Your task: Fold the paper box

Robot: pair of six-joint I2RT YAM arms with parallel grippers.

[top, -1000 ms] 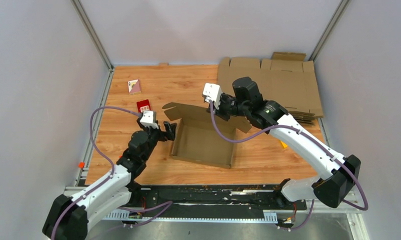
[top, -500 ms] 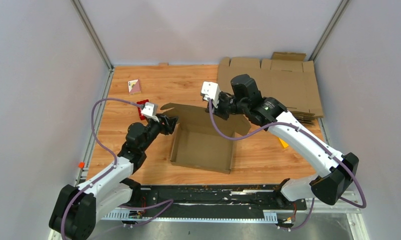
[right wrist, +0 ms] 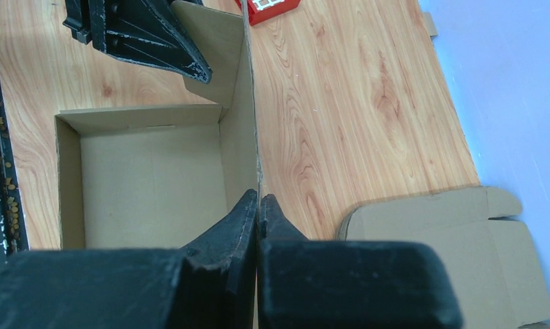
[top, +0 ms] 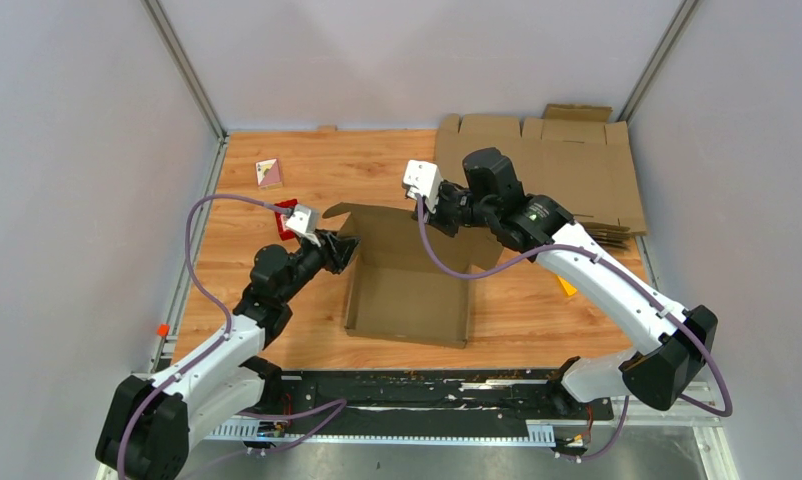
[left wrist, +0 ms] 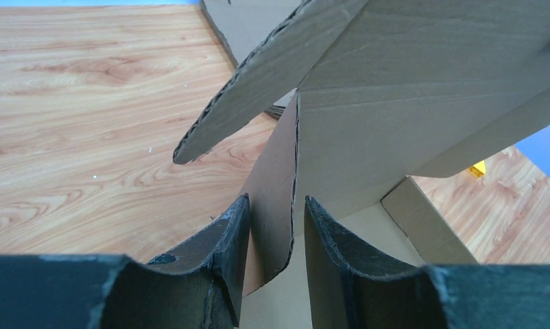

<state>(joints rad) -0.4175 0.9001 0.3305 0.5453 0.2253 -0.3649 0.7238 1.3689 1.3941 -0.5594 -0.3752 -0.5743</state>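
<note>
Change: left hand (left wrist: 276, 204) has been moved in to the far-left corner of the paper box (top: 407, 295), mid surface (top: 377, 165), and narrowed astride a flap; clamping cannot be told. Rear wall is held pinched in right hand (right wrist: 258, 199). Flap folding judged imminent.

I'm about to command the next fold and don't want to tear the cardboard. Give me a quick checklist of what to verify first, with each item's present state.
1. Right claw shut on the far wall of the paper box: ok.
2. Left claw clamped on the corner flap: not ok. Its fingers straddle the flap, with a gap on one side.
3. Near and side walls standing upright: ok.
4. Small red box apart from the flap: ok.
5. Pile of flat sheets apart from the box: ok.
6. Box floor lying flat: ok.
</note>
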